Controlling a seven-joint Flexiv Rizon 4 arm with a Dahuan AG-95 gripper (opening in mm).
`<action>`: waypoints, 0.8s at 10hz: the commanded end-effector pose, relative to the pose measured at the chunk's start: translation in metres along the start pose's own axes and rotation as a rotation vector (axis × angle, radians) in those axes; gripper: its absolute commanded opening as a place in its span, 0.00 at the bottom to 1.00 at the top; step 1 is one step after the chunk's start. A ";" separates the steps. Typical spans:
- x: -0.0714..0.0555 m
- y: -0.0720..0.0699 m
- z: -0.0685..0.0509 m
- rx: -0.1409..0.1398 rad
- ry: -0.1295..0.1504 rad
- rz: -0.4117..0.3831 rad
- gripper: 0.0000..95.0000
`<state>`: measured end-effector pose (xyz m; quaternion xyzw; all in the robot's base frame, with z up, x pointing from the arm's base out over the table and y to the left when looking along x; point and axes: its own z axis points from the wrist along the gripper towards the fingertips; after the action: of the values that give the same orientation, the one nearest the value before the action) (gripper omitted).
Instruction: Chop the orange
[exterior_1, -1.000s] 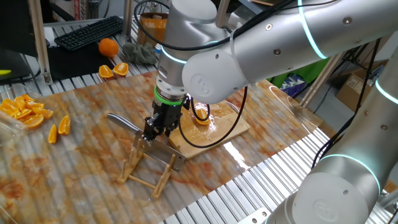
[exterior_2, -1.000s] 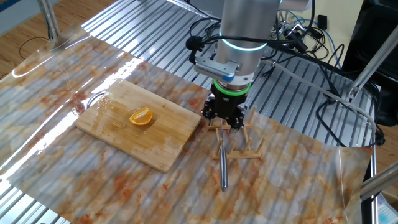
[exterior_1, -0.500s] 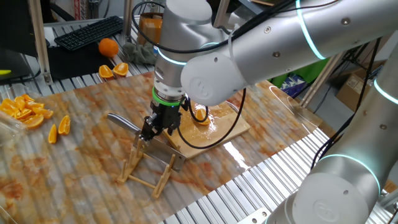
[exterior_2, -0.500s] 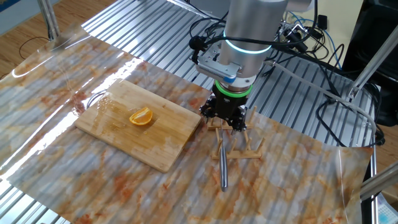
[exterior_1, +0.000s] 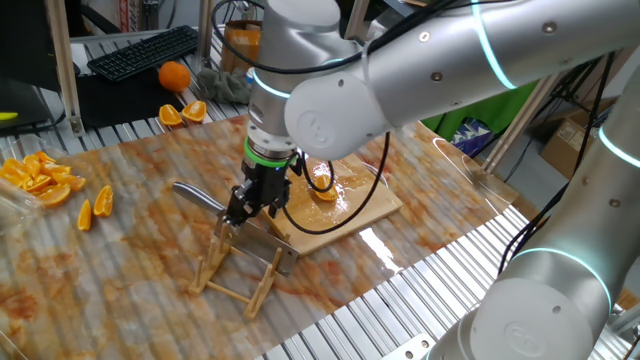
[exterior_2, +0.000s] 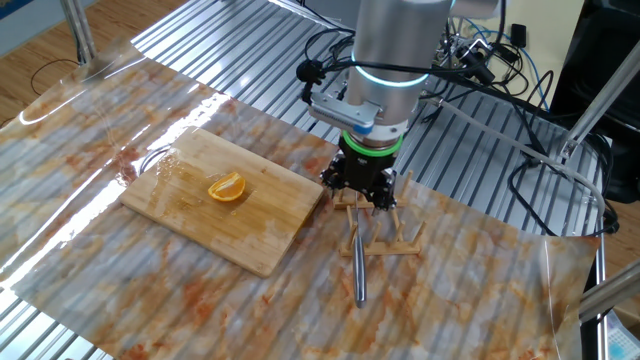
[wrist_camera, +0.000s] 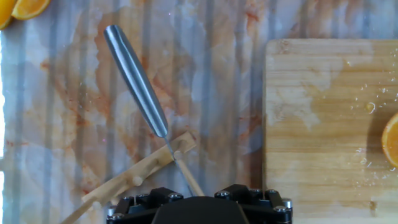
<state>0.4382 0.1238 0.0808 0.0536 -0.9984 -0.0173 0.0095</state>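
Observation:
The orange (exterior_1: 324, 185) (exterior_2: 227, 188) is a small cut crescent lying on the wooden board (exterior_1: 372, 207) (exterior_2: 180, 200). The hand view shows only its edge (wrist_camera: 392, 140), at the right border of the picture. A steel-handled knife (exterior_1: 197, 195) (exterior_2: 360, 282) (wrist_camera: 137, 81) rests across a small wooden rack (exterior_1: 235, 268) (exterior_2: 388, 236) (wrist_camera: 134, 177) beside the board. My gripper (exterior_1: 250, 210) (exterior_2: 362, 192) (wrist_camera: 196, 199) hovers low over the rack, above the knife's blade end. Its jaws stand wide apart, with only the thin blade passing below them.
A heap of orange wedges (exterior_1: 40, 178) lies at the far left, with two loose wedges (exterior_1: 93, 208) near it. A whole orange (exterior_1: 174, 75), cut halves (exterior_1: 183, 113) and a keyboard (exterior_1: 145, 50) sit at the back. Ridged metal table edges surround the stained mat.
The gripper has shifted slightly over the rack. The knife stays on the rack and the orange has not moved.

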 end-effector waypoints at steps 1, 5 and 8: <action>-0.002 0.001 0.003 0.007 0.000 -0.006 0.80; -0.007 0.007 0.019 0.007 0.004 -0.026 0.80; -0.007 0.009 0.024 0.001 0.009 -0.035 0.80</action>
<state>0.4438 0.1343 0.0595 0.0715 -0.9972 -0.0188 0.0136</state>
